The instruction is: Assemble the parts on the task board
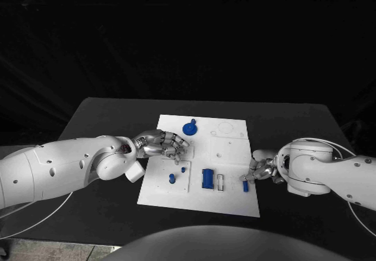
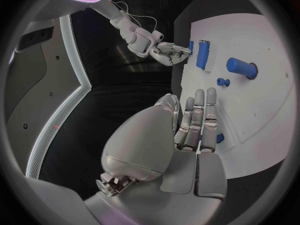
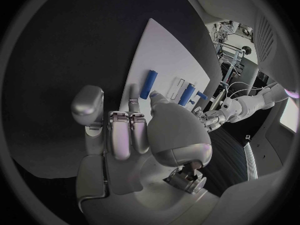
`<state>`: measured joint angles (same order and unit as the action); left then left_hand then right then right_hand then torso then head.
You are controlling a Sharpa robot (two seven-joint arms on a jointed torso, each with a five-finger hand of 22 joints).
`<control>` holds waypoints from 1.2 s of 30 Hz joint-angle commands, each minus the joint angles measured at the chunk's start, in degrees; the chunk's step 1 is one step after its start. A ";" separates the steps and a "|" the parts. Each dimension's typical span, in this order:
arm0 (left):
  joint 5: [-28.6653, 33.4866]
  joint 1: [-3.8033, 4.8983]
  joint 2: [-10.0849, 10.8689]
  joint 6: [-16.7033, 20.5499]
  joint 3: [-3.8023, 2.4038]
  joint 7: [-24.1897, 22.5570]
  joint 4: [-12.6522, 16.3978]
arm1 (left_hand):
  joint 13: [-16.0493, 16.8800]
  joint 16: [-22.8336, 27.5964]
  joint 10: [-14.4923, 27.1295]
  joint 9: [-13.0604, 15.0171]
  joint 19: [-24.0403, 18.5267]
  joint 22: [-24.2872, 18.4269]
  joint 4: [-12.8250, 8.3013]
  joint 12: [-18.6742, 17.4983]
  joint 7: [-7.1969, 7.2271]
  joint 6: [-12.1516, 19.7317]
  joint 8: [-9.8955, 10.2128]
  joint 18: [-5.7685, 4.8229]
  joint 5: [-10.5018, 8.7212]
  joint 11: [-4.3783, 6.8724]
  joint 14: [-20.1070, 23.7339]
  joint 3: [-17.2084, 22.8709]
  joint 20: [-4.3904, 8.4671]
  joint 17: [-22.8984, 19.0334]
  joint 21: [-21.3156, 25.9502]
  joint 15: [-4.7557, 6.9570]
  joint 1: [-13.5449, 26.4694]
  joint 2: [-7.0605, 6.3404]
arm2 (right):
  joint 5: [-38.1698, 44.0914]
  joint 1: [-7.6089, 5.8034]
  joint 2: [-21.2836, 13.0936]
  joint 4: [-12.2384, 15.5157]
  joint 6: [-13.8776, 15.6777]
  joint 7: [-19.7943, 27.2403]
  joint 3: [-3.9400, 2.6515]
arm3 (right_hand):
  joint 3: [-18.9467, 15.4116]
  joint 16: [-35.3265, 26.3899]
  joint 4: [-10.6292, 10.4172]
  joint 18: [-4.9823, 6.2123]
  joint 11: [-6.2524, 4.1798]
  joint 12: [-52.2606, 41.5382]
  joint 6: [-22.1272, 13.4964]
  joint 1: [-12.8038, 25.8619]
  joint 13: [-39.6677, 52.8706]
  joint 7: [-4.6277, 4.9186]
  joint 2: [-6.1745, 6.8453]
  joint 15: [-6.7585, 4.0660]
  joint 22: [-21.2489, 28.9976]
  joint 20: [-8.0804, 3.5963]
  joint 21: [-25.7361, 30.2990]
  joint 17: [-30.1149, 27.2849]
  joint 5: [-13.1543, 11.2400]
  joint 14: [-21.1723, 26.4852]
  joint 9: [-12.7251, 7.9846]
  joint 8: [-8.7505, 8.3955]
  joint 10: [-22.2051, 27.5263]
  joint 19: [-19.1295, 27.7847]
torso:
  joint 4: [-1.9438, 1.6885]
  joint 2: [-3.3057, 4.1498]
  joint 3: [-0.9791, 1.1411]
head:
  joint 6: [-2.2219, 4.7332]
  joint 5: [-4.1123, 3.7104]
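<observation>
While the white task board (image 1: 227, 147) sits in the middle of the black table (image 1: 102, 114), both hands hover at its edges with nothing in them. The left hand (image 1: 162, 144) rests over the board's left side, fingers stretched out flat and together, empty as far as I can see. The right hand (image 1: 258, 169) sits at the board's right edge, fingers loosely bent, right next to a small blue bar (image 1: 245, 186) at that edge; whether a fingertip touches it I cannot tell, so I would not call it a grip. On the board, a round blue disc (image 1: 189, 129) lies near the far edge, a blue peg (image 1: 171, 177) and a tiny blue stud (image 1: 183, 169) lie near the left side, and a larger blue block (image 1: 207, 178) stands just left of a narrow rectangular slot (image 1: 221, 182) towards the near edge. My guess is the right hand is about to take the small bar. It should close on the bar's long sides, lift it straight, and line it up with its recess before pressing, while the left hand steadies the board. I can read no brand, label or lettering on the board or its pieces; the only lettering in view is upside down on my own body.
</observation>
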<state>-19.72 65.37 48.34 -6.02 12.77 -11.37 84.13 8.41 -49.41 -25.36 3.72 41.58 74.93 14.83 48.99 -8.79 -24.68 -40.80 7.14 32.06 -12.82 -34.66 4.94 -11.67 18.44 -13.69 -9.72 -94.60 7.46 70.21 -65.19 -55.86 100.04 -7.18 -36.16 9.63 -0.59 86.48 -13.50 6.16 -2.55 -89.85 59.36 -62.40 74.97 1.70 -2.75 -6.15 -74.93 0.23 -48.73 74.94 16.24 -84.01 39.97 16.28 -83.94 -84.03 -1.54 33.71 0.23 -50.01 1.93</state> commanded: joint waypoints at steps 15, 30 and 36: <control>0.07 -0.03 -0.35 -2.05 -0.03 0.25 -0.07 | -0.12 -0.23 -0.55 0.03 -0.17 1.52 0.05 -0.42 -2.07 -0.29 0.61 -1.10 0.32 -0.16 -0.45 0.47 0.42 -0.06 -0.30 -0.02 0.09 -0.51 | 9.45 2.14 1.48 0.63 0.45 -0.15 0.18 | 8.18 -0.11 11.54 0.57 0.36 -0.15 -0.25 -12.68 15.03 0.20 3.05 0.31 -6.04 0.22 1.53 4.20 14.22 -4.10 -1.55 -2.29 -6.06 0.36 | 0.00 0.02 0.03 | 0.01 -0.10; 0.07 -0.03 -0.40 -2.37 -0.03 0.55 -0.19 | -0.14 -0.21 -0.70 0.02 -0.20 1.51 0.06 -0.43 -2.05 -0.28 0.71 -1.13 0.32 -0.20 -0.43 0.56 0.42 -0.08 -0.34 -0.04 0.14 -0.49 | 3.24 2.01 1.02 1.92 5.29 2.95 0.15 | 17.63 0.76 15.94 0.31 0.83 -0.15 0.76 -8.08 15.03 0.67 5.80 0.57 -6.46 0.57 -0.14 6.29 23.69 -4.53 0.67 -0.67 -6.06 -0.10 | 0.03 -0.02 0.02 | 0.01 0.05; 0.07 -0.03 -0.45 -2.51 -0.03 0.73 -0.25 | -0.15 -0.20 -0.90 0.03 -0.23 1.51 0.07 -0.43 -2.03 -0.30 0.79 -1.16 0.32 -0.24 -0.42 0.66 0.43 -0.09 -0.38 -0.07 0.19 -0.48 | -7.34 0.71 0.69 2.12 7.32 3.25 0.13 | 18.84 0.69 16.09 0.25 0.64 -0.15 0.69 -6.77 15.03 0.49 5.86 0.62 -6.56 0.50 -0.70 5.87 23.46 -4.47 1.25 -0.17 -6.06 -0.26 | -0.02 -0.02 0.01 | 0.01 0.00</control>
<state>-19.72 65.37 48.03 -7.17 12.77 -10.56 83.86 8.31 -49.41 -25.94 3.72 41.36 74.91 14.84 48.77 -8.79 -24.67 -40.24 7.13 32.06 -13.07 -34.66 5.24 -11.46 18.44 -13.68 -9.72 -94.60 7.46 71.92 -64.23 -55.10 102.10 -2.38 -34.16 9.74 6.77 86.93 -8.53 6.17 -1.66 -89.85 59.76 -69.92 74.97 2.46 3.29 -5.51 -74.91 0.73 -49.10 74.92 39.95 -84.03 40.56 15.55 -84.18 -83.71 -1.52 33.70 0.25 -50.01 1.96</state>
